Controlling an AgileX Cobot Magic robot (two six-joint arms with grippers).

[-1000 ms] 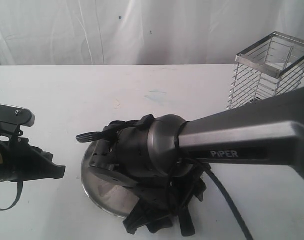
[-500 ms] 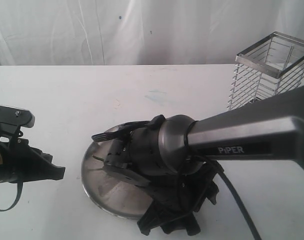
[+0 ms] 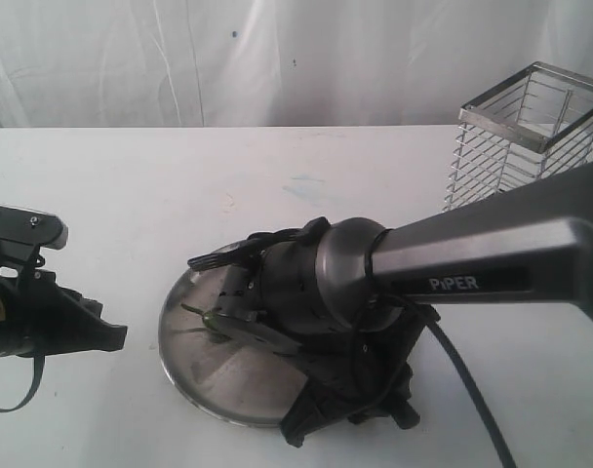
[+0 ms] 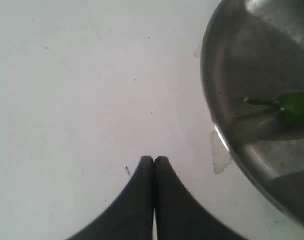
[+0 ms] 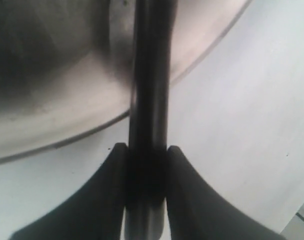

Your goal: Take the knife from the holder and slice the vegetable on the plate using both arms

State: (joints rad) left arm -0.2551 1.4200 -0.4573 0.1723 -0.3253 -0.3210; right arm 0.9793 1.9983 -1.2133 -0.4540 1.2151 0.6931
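Grey right arm [image 3: 492, 255], PIPER lettering [image 3: 454, 284]

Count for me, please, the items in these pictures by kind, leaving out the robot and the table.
plate: 1
chili pepper: 1
knife: 1
wire basket: 1
Total: 4

White worktop [image 3: 277, 166], faintly stained. Round steel plate [image 3: 191, 363] lies on it front-centre. Wire holder [image 3: 501, 156] stands upright far right, well apart from the plate.
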